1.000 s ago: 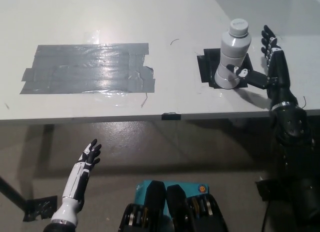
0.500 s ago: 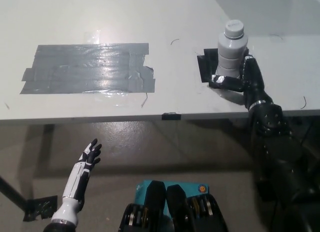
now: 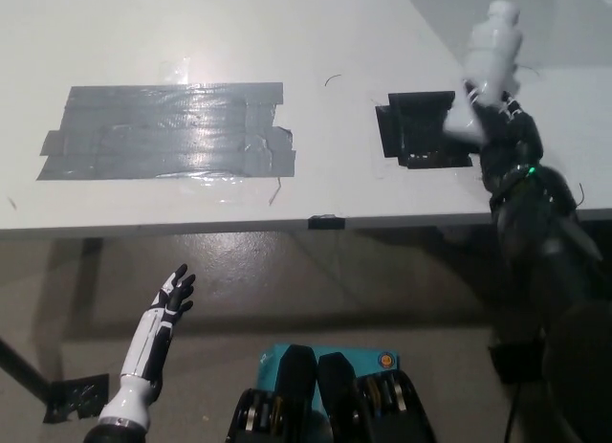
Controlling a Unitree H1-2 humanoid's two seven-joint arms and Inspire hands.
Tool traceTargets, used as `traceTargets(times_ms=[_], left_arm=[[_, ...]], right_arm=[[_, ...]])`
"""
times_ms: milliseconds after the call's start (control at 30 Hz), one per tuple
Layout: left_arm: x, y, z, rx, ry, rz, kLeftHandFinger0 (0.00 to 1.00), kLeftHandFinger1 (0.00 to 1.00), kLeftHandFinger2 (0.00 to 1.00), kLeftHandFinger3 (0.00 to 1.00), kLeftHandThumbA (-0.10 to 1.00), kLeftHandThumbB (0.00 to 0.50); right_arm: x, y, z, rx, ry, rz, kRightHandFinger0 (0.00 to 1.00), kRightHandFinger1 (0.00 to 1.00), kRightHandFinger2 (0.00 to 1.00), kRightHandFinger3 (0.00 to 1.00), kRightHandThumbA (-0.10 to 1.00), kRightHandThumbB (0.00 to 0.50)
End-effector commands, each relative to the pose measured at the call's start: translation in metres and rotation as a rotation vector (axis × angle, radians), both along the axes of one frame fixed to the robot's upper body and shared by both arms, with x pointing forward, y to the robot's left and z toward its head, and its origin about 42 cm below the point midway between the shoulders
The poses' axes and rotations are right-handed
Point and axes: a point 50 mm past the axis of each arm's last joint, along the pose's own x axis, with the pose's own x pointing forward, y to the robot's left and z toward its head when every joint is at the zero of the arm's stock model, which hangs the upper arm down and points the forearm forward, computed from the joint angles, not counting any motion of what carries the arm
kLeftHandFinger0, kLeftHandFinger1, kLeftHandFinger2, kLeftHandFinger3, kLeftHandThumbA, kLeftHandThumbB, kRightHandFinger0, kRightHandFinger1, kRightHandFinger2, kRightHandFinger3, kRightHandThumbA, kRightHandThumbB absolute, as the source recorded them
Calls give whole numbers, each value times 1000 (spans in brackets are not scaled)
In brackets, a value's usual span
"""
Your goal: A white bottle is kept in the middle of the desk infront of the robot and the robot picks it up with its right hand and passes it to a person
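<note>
A view looking steeply down on a pale grey desk (image 3: 191, 32) whose front edge runs across the middle of the picture, with a brownish floor (image 3: 335, 290) below it.

At the right, the robot's black right hand (image 3: 497, 127) is clenched around a white bottle (image 3: 488, 75). The bottle is lifted off the desk and tilted, its cap pointing up toward the top of the picture and its base lower and to the left, by the hand. It is blurred, so fine detail cannot be made out. The black right arm runs from the hand down to the bottom right corner.

Just left of the bottle, a square of black tape (image 3: 421, 127) lies flat on the desk, its upper right part hidden by the bottle's base. Farther left, well apart from it, is a wide patch of shiny grey tape (image 3: 167, 132) made of overlapping strips. A small black clip (image 3: 325, 220) sits on the front edge of the desk, between the two patches.

The desk surface between and behind the tape patches is bare, and the bottle hangs near the desk's right part with open surface to its left.

The white left hand (image 3: 170, 299) rests at lower left, below the desk edge, over the floor, released with fingers spread, holding nothing. A scrap of black tape (image 3: 76, 395) lies on the floor near it.
</note>
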Motion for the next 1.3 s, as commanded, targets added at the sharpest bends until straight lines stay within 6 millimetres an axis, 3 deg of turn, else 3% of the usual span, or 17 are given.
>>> traceTargets(times_ms=[0,133,300,367,400,467,500,533,600,667,700,733,800,833,933,1100,1267], left_arm=[[14,-2,24,5,-102,-31,1000,1000,1000,1000,1000,128],[16,-4,25,15,-101,-42,1000,1000,1000,1000,1000,106],[15,-4,25,5,-103,-35,1000,1000,1000,1000,1000,118],[15,-3,25,3,-102,-33,1000,1000,1000,1000,1000,115],[15,-4,26,8,-104,-35,1000,1000,1000,1000,1000,115],[16,-4,26,9,-104,-35,1000,1000,1000,1000,1000,119],[16,-3,27,11,-108,-37,1000,1000,1000,1000,1000,112],[17,-3,28,12,-105,-37,1000,1000,1000,1000,1000,116],[19,-2,29,10,-107,-38,1000,1000,1000,1000,1000,114],[20,-1,29,24,-107,-39,1000,1000,1000,1000,1000,119],[20,-1,29,23,-105,-39,1000,1000,1000,1000,1000,115],[20,-1,28,13,-106,-40,1000,1000,1000,1000,1000,111],[20,-2,28,12,-102,-38,1000,1000,1000,1000,1000,111],[19,-2,27,11,-100,-38,1000,1000,1000,1000,1000,120],[16,-3,24,6,-90,-37,1000,1000,1000,1000,1000,120],[14,-1,22,31,-90,-44,1000,1000,1000,1000,1000,109],[15,-2,24,33,-85,-49,1000,1000,1000,1000,1000,94]], right_arm=[[23,9,62,147,-68,-20,0,0,248,411,-100,213],[26,15,76,108,-142,1,0,59,413,347,-100,207],[27,24,88,55,-196,22,0,115,499,233,-100,179],[28,26,91,56,-213,23,0,142,536,388,-100,182],[27,27,94,43,-232,25,0,158,554,380,-100,177],[27,28,97,-3,-242,29,1,241,646,330,-100,172],[27,29,100,-53,-252,34,16,274,650,162,-100,261],[26,33,104,-154,-303,71,30,309,677,36,-100,174],[22,41,112,-289,-377,141,83,398,746,5,-100,180],[16,52,121,-437,-435,226,146,510,813,205,-100,178],[12,57,124,-520,-465,271,170,533,807,279,-100,176],[6,64,126,-634,-511,330,170,528,765,434,-100,175],[-2,71,125,-732,-555,381,217,542,753,562,-100,171],[-9,77,121,-801,-584,427,149,500,744,659,-100,148],[-16,87,109,-876,-552,478,102,469,766,797,-100,131],[-21,90,88,-950,-484,516,122,540,872,891,-100,88],[-21,88,72,-971,-452,524,168,621,887,883,-100,84]])
